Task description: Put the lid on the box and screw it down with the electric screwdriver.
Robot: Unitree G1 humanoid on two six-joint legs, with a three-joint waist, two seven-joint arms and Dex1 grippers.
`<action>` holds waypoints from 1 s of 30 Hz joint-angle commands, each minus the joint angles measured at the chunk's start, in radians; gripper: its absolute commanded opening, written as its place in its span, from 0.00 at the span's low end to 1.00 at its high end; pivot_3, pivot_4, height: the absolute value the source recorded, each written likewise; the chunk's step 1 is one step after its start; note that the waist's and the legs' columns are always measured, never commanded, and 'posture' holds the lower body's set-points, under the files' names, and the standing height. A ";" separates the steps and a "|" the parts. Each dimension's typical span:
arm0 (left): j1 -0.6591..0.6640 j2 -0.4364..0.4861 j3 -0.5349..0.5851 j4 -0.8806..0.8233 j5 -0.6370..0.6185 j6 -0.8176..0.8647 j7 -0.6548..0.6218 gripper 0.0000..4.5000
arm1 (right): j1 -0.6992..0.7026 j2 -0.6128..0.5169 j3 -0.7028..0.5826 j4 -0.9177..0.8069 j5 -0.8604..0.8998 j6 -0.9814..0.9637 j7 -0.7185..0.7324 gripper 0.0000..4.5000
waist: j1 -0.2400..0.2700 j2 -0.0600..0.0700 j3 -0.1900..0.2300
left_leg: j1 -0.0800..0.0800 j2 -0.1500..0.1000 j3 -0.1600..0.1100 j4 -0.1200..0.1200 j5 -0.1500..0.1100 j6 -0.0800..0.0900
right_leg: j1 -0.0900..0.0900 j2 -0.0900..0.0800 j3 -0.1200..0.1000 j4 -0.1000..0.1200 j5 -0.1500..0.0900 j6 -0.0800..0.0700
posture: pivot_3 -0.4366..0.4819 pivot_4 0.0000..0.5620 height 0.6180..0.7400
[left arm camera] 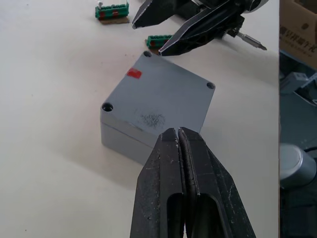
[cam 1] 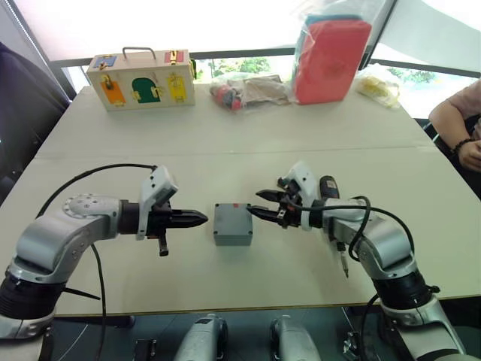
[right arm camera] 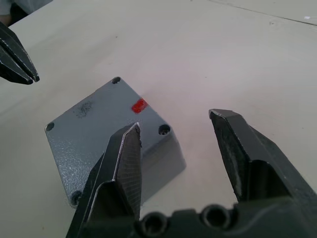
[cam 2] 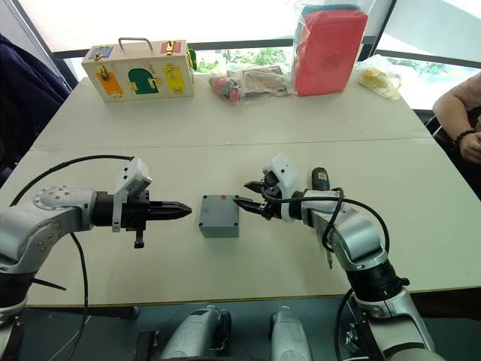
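Observation:
The grey box [left arm camera: 121,138] stands mid-table between my two grippers. The lid [left arm camera: 166,96] lies flat on top of it, with a red mark and open corner screw holes. My left gripper [cam 1: 203,219] is shut and empty, pointing at the box's left side a short gap away. My right gripper [cam 1: 254,202] is open, its fingertips at the box's right edge, one finger [right arm camera: 124,153] over the lid's corner. The electric screwdriver [cam 2: 320,179] lies on the table by my right forearm, partly hidden under it, with its bit [cam 1: 344,263] pointing toward the near edge.
Two small green blocks [left arm camera: 111,11] lie beyond the box near my right gripper. Along the far edge stand a wooden case with coloured doors [cam 1: 141,79], plastic bags [cam 1: 248,90] and a red pack [cam 1: 331,56]. A person's arm [cam 1: 458,128] rests at the right side.

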 commanded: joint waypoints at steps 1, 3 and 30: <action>-0.072 -0.027 -0.003 -0.012 -0.037 -0.007 -0.016 0.00 | -0.107 -0.060 -0.175 -0.073 0.106 0.199 -0.048 0.52 | 0.001 0.000 0.000 | 0.000 0.000 0.000 0.000 0.000 0.000 | 0.000 0.000 0.000 0.000 0.000 0.000 | 0.48 0.27 1.00; -0.116 -0.042 -0.033 -0.006 -0.026 -0.029 -0.039 0.00 | -0.173 -0.154 -0.235 -0.069 0.143 0.362 -0.052 0.63 | 0.009 0.000 0.000 | 0.000 0.000 0.000 0.001 0.000 0.000 | 0.000 0.000 0.000 0.000 0.000 0.000 | 0.48 0.27 1.00; -0.117 -0.113 -0.200 -0.050 0.137 -0.224 -0.090 0.00 | -0.489 -0.588 0.254 0.525 0.782 0.787 -0.429 1.00 | -0.001 0.000 0.000 | -0.001 0.001 0.002 0.001 -0.004 0.008 | 0.002 -0.002 -0.001 -0.003 0.000 0.000 | 0.48 0.27 1.00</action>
